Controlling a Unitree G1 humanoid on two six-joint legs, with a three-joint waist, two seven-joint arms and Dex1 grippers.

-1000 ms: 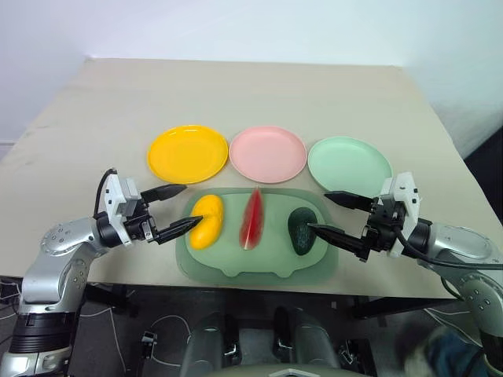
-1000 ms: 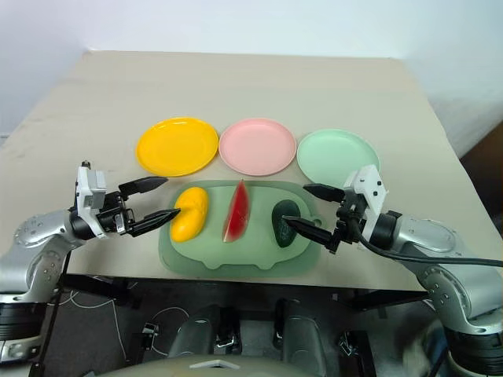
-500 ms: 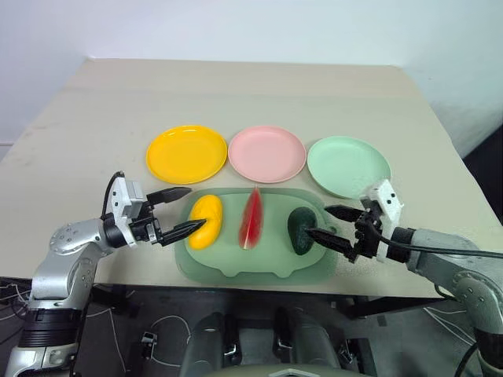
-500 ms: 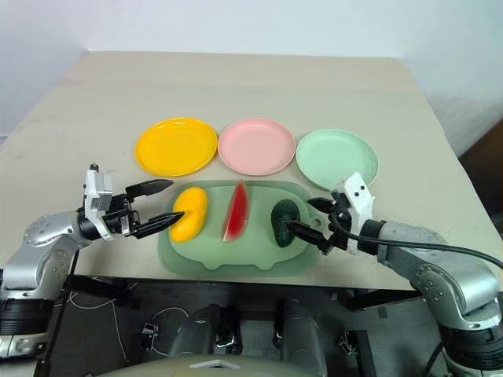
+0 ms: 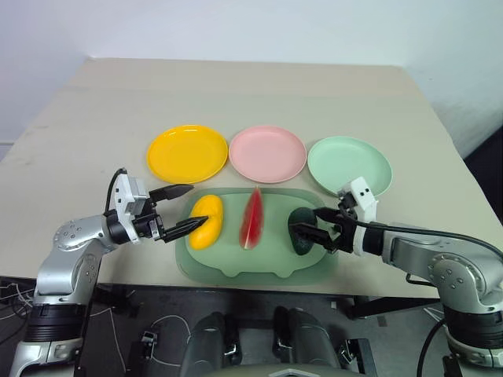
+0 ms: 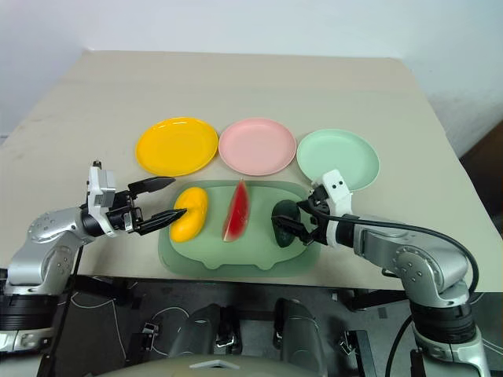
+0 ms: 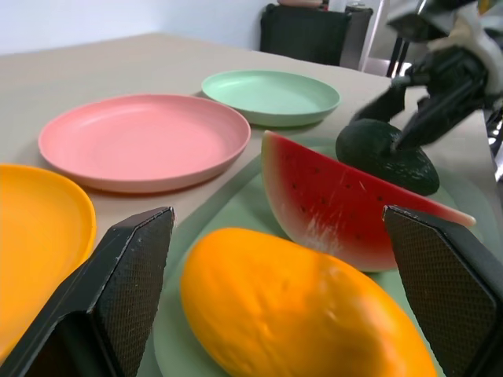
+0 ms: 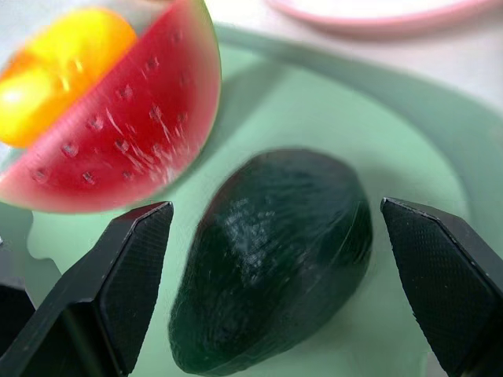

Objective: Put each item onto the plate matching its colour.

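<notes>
- Avocado: we find it at the right end of the pig-shaped mat, on the near side of the bench. Its long axis runs roughly near-to-far, tilted a little.
- Right claw: comes in from the right, pointing left and somewhat down. Its two fingers stand wide, one to the far side of the avocado and one to the near side, so the fruit sits between them. In the right wrist view the avocado fills the gap between the fingers. We cannot tell whether either tip touches it yet. The claw holds nothing.
- We judge the right arm to be the nearer one for this item; closing across the short width looks like the move in hand.
- Mint plate: lies just beyond the avocado, to the far right, a short carry.
- Watermelon wedge: mid-mat, standing on edge, just left of the avocado but apart from it.
- Mango: left end of the mat.
- Left claw: level, pointing right, fingers wide, tips just beside the mango. It grips nothing.
- Yellow plate and pink plate: on the far side of the mat, both bare.
</notes>
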